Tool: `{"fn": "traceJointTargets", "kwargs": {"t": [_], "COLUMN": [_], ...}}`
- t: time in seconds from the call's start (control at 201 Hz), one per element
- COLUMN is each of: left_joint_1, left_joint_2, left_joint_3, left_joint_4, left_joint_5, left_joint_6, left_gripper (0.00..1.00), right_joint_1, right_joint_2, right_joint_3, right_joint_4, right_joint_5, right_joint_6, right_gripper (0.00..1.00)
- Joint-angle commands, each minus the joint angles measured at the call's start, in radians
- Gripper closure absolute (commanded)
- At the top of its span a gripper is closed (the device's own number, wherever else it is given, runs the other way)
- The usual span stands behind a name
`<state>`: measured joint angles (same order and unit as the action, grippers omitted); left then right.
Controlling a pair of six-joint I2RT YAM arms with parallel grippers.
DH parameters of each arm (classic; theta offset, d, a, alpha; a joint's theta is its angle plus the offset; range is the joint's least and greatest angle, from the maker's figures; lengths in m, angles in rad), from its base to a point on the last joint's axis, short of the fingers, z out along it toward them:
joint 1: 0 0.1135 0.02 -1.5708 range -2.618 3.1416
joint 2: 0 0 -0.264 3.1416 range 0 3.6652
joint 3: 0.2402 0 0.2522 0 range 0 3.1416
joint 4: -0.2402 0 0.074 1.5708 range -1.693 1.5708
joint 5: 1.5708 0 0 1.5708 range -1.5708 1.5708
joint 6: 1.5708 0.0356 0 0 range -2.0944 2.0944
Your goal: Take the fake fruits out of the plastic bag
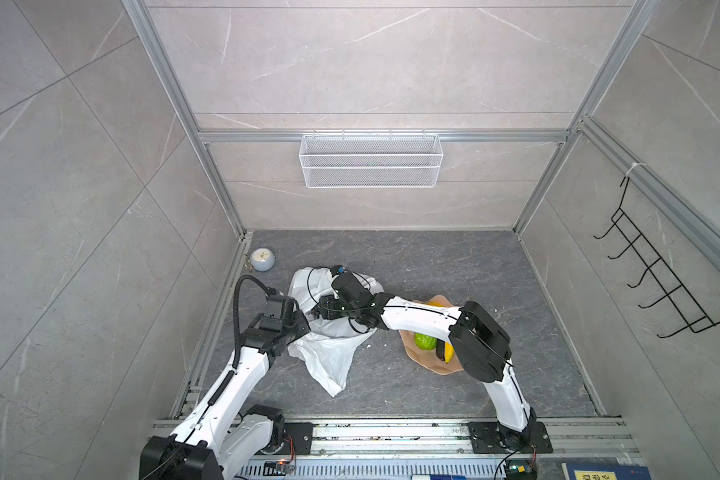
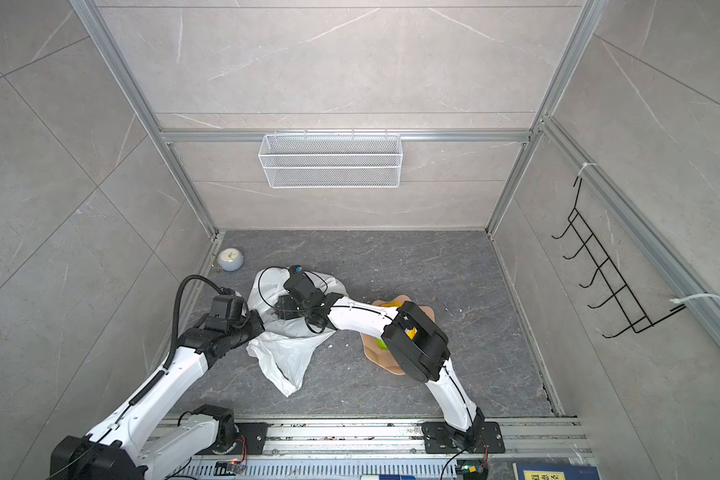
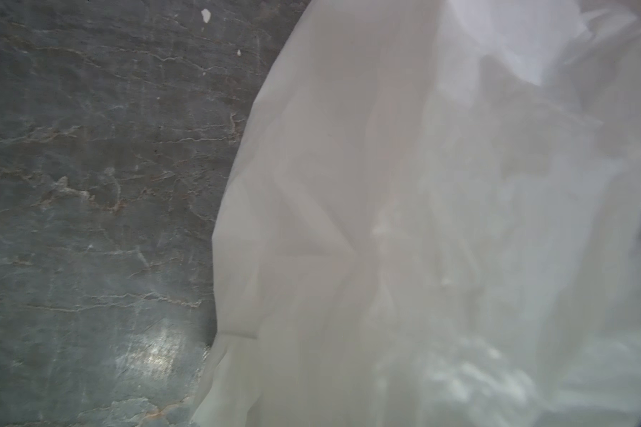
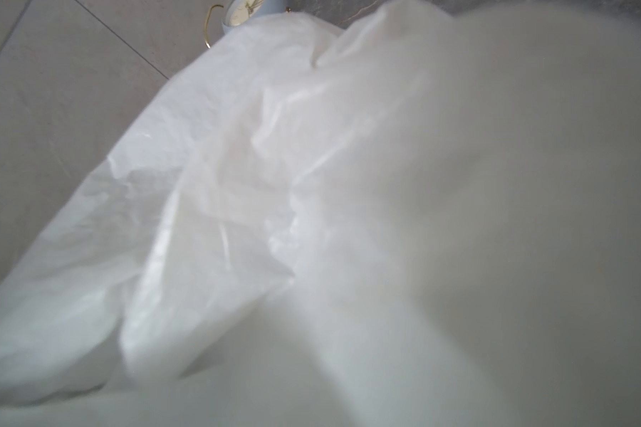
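Note:
The white plastic bag (image 1: 329, 357) lies crumpled left of the table's middle in both top views. Its near-left edge is lifted where my left gripper (image 1: 305, 322) is shut on it. My right gripper (image 1: 313, 312) reaches across from the right into the bag's mouth, and the plastic hides its fingers. Both wrist views are filled with blurred bag plastic (image 3: 385, 185) (image 4: 237, 185), so no jaws show. On the pink plate (image 1: 433, 368) lie fake fruits: a bumpy bright green one (image 1: 425, 340), a dark green oval (image 1: 440, 352) and a yellow one (image 1: 449, 353). The right arm covers part of the plate.
A small pale clock (image 1: 262, 258) stands in the far left corner of the table, close behind the bag. A white wire mesh basket (image 1: 371, 160) hangs on the back wall. A black hook rack (image 1: 657, 282) is mounted on the right wall.

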<state>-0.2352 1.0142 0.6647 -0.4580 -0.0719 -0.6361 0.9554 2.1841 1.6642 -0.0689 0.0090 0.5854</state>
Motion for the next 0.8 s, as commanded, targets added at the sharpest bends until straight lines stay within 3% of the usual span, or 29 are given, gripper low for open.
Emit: {"fn": "traceJointTargets", "kwargs": {"t": [0.0,0.204,0.438,0.548,0.792], "left_joint_1": [0.008,0.013,0.017,0.040,0.099], "left_joint_2": [0.040,0.098,0.129,0.158,0.215], "left_joint_3": [0.059,0.061,0.042,0.039,-0.010], "left_joint_4": [0.047,0.090,0.093,0.069,0.133], "left_joint_5": [0.041,0.066,0.045,0.014,0.139], "left_joint_6": [-0.002,-0.014,-0.011,-0.022,-0.053], "left_gripper": [1.00,1.00,1.00,1.00,1.00], "right_joint_1": [-0.011,-0.063,-0.072,-0.076,-0.079], "right_joint_2": [0.068,0.172,0.293,0.356,0.573], "right_joint_3": [0.107,0.273,0.473,0.582,0.925], "right_joint_4": [-0.132,-0.248,-0.321,-0.360,-0.499], "right_joint_5": [0.085,0.128,0.081,0.080,0.074], "right_joint_6": [-0.057,-0.068,-0.131,-0.139,-0.142], "right_gripper": [0.41,0.32,0.18,0.17,0.17]}}
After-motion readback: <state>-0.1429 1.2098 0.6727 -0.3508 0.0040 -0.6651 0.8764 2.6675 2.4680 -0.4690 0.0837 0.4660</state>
